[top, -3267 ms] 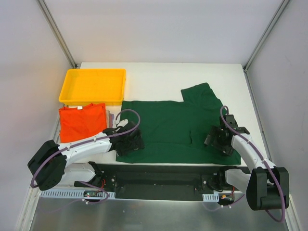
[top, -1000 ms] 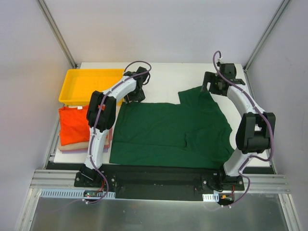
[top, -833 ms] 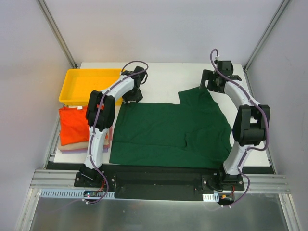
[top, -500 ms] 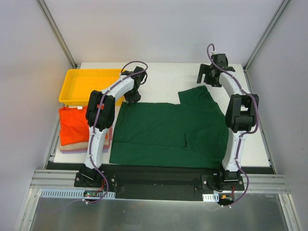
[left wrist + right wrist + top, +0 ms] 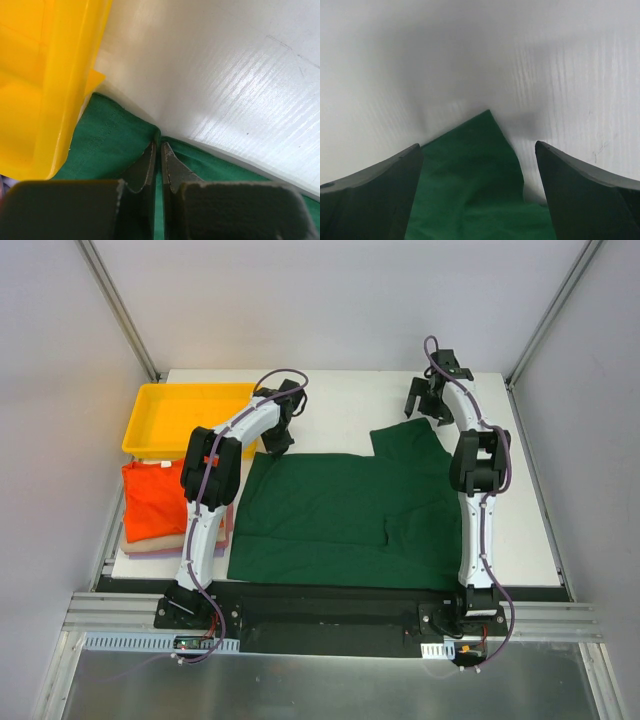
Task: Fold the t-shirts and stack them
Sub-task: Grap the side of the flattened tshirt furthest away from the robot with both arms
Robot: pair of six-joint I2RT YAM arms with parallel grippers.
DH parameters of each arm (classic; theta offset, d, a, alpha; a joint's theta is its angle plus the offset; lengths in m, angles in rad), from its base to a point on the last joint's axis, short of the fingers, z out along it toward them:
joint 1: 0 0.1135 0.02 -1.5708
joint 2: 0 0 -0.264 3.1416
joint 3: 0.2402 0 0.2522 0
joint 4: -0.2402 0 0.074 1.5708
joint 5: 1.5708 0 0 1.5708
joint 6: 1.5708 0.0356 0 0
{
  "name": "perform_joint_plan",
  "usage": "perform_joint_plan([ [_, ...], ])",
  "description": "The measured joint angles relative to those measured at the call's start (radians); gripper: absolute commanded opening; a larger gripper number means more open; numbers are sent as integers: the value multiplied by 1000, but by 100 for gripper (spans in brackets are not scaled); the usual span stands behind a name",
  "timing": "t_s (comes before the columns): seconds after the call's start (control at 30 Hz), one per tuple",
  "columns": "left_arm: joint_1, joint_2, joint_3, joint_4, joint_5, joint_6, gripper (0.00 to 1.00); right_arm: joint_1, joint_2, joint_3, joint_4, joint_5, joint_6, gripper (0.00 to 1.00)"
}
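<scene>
At the desk's [image 5: 340,390] nine o'clock edge, the orange t-shirt [image 5: 160,495] is lying folded atop a small stack, with the yellow tray [image 5: 190,418] just beyond it. The dark green t-shirt [image 5: 350,505] is lying spread flat across the middle. The left jaws are pressing together on its hem at the ten o'clock corner. The right jaws are standing spread, straddling the sleeve tip [image 5: 485,130] at one o'clock. The cloth is looking light and limp, so corners and hems are probably offering the surest hold.
</scene>
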Motion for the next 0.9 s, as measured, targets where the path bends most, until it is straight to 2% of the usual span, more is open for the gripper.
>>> perform_joint_plan([
  [0.13, 0, 0, 0, 0, 1, 0, 0, 4, 6, 1, -61, 9, 22, 99],
  [0.37, 0, 0, -3, 0, 6, 3, 0, 21, 23, 10, -98, 5, 38, 87],
  [0.6, 0, -2, -6, 0, 6, 11, 0, 56, 38, 28, -110, 72, 42, 61],
  [0.73, 0, -2, -6, 0, 6, 18, 0, 70, 39, 30, -109, 90, 63, 42],
  [0.8, 0, -2, -6, 0, 10, 22, 0, 74, 39, 30, -109, 93, 70, 29],
  [0.9, 0, -3, -6, 0, 13, 27, 0, 77, 39, 30, -108, 90, 68, 20],
])
